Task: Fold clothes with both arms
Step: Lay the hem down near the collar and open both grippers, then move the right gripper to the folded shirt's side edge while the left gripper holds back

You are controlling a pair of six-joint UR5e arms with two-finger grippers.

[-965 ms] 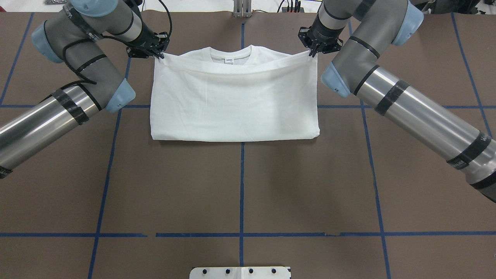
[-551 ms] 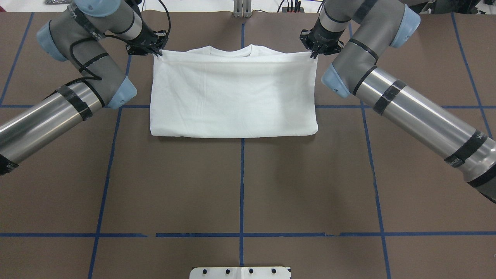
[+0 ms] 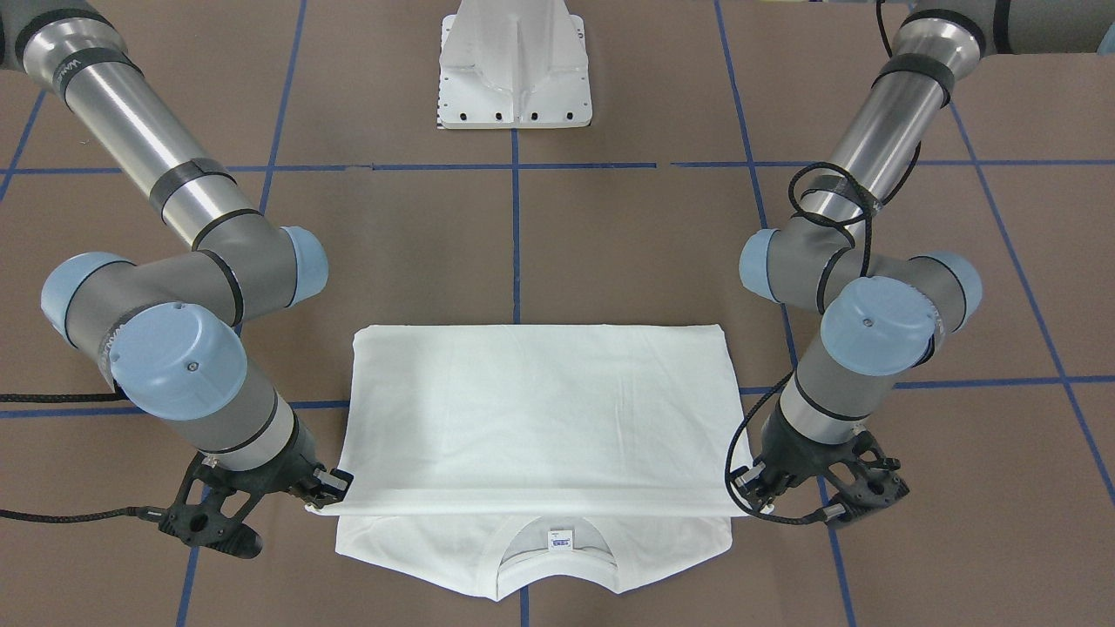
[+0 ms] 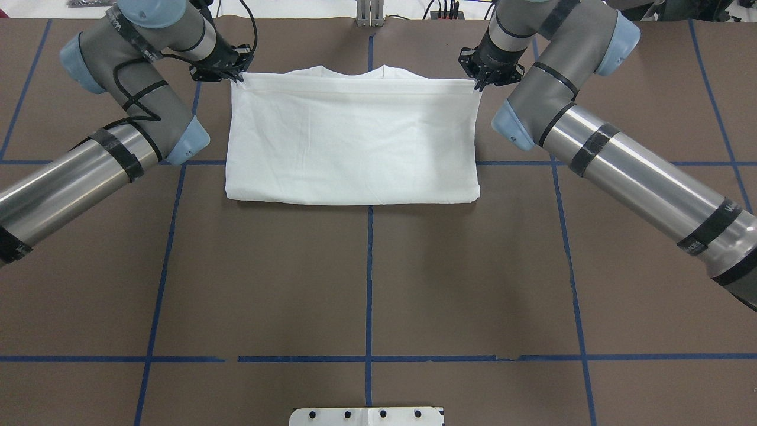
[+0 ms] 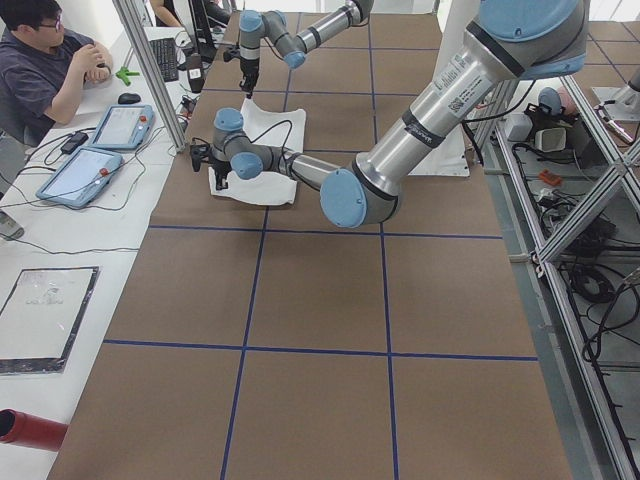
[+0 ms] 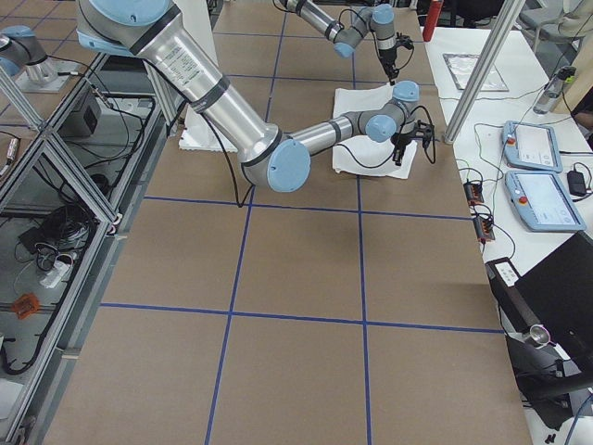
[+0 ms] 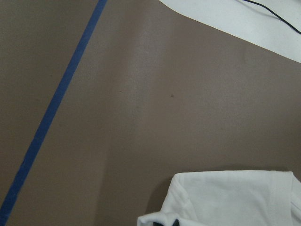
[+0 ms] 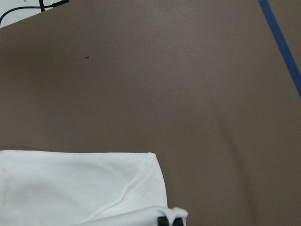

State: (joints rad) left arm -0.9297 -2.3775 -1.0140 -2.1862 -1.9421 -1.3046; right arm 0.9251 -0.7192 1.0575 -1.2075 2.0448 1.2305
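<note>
The white T-shirt (image 4: 352,142) lies on the brown table, doubled over itself, with its fold line nearest the robot. My left gripper (image 4: 233,78) is shut on the upper layer's left corner, and my right gripper (image 4: 478,86) is shut on the right corner. Between them the held edge is stretched straight, just above the shoulders. In the front-facing view the T-shirt (image 3: 540,409) shows its collar (image 3: 557,544) and neck label beyond that edge, with the left gripper (image 3: 747,488) and right gripper (image 3: 327,498) at the corners. Both wrist views catch white cloth (image 7: 230,197) (image 8: 80,188) at their lower edges.
The white pedestal base (image 4: 366,416) sits at the table's near edge. Blue tape lines (image 4: 369,278) grid the brown surface. A person (image 5: 50,70) sits at a side bench with tablets (image 5: 90,170). Bare table stretches between the shirt and the pedestal.
Both grippers carried the held edge farther from the robot, toward the collar. In the overhead view the neck label is now covered, and the shirt's near fold has slid away a little.
</note>
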